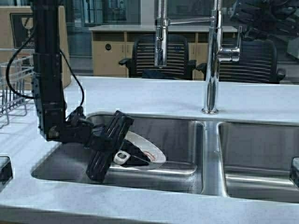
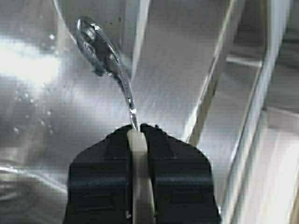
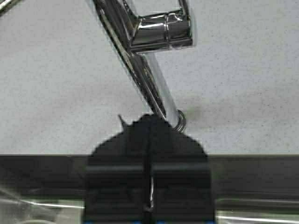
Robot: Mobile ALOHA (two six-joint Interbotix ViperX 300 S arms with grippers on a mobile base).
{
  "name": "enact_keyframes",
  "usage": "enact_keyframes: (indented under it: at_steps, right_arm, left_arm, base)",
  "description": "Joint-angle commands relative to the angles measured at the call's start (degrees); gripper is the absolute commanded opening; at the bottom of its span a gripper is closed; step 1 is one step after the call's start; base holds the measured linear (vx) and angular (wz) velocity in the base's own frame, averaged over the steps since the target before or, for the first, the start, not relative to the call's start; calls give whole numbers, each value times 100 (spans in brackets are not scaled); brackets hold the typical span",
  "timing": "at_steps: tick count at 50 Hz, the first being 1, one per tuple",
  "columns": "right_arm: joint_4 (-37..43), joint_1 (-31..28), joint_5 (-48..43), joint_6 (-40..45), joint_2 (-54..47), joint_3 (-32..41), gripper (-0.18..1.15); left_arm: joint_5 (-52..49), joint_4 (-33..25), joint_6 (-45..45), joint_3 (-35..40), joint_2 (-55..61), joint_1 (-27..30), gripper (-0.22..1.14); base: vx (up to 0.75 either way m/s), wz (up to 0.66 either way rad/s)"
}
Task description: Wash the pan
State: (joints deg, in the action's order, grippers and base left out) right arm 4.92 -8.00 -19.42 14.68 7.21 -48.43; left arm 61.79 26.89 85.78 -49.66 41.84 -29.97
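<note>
No readable text (anywhere visible) except a partly hidden "FRAGILE" on the cardboard box.

left claw clamped — right claw closed

Left arm: matte black, boxy segments, a tall square-section upright link. A thin black cable is looped loosely beside it. Left hand: black, flat ribbed fingers with blocky stepped ends. Right hand: black, same blocky build; small blue marks are seen at its base.
</note>
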Motion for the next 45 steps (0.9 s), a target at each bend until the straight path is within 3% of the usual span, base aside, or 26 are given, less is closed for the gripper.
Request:
enact_keyframes:
  at_steps: [1,14,18,27,33,45]
  right_arm:
    - [9,-9,-70,-18,185,44,5]
    - [9,0,-114,0,193,62,5]
    - [9,0,-149,0,193,44,5]
    - [0,-9,-167,-9,246,18,5]
    - [9,-9,-167,-9,264,26,5]
    - [0,0,-185,-18,272,26,5]
  left_arm:
    - [-2030,316,-457,70,-1195,-9,2]
    - [-6776,1239,-1793,642,-2540,-255,2]
    - [-7778,1424,-2443,905,-2760,-475,2]
    - [-8974,1688,-3463,1283,-3217,-1020,2]
    - [-9290,2065,-3437,1336,-3015,-1143,2]
    - [-9316,2101,-3243,1345,-2452,-1160,2]
  base:
    - [0,0]
    - [0,0]
    - [0,0]
    - [0,0]
    - [0,0]
    - [0,0]
